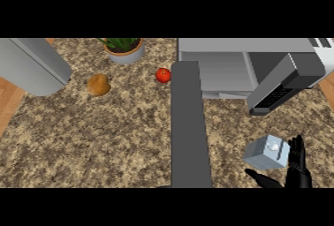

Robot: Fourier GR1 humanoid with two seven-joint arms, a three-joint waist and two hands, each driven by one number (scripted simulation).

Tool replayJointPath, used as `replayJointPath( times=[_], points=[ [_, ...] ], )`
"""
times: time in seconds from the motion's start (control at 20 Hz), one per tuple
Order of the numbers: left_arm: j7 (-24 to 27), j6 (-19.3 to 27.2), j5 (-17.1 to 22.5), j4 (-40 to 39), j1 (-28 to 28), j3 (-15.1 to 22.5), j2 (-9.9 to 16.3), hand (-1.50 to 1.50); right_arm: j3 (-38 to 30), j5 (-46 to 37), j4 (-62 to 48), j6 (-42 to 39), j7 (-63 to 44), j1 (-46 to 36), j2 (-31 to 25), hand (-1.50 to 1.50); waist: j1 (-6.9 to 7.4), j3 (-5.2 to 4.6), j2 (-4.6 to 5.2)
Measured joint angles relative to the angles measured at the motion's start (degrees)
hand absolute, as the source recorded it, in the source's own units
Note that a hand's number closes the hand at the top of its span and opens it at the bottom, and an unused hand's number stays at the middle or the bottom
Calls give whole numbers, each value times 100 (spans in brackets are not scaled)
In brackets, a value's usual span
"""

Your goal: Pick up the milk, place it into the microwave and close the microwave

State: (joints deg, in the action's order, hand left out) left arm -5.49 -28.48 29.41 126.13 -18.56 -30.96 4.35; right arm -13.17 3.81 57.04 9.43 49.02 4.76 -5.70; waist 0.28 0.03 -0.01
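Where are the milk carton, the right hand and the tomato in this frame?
milk carton [266, 152]: head view, on its top face.
right hand [297, 164]: head view, on the straight fingers just right of the carton.
tomato [163, 75]: head view, on the middle of its red skin.

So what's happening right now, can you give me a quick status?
Right robot hand open beside milk, not gripping. Left robot hand unseen. Microwave door open. Path looks unobstructed.

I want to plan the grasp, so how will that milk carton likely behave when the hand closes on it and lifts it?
The milk carton looks boxy with flat sides, so it probably won't roll. It appears tilted beside the right hand, so it may tip if nudged. Its smooth faces could slip between open fingers.
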Motion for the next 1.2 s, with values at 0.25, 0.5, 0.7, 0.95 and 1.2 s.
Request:
replayJointPath(
  times=[0.25,0.5,0.7,0.95,1.2],
  points=[
    [-86,-38,70,32,48,-84,-11,-150,-34,-41,-839,-156,502,-445,-58,150,3,-1,0],
    [-134,-93,56,92,11,-117,-67,-150,-45,-193,-1069,-26,810,-784,-136,150,6,-6,-4],
    [-97,-121,-31,-45,95,-164,-86,-150,-35,-162,-1109,-53,991,-876,-65,150,-5,-10,-6],
    [-89,-206,33,-24,53,-237,-94,-150,207,-302,-1232,-253,958,-1199,-159,150,15,-4,0],
    [-80,-230,36,-99,126,-221,-102,-150,400,-442,-1848,-752,930,-1864,-392,150,55,2,14]
  ],
)
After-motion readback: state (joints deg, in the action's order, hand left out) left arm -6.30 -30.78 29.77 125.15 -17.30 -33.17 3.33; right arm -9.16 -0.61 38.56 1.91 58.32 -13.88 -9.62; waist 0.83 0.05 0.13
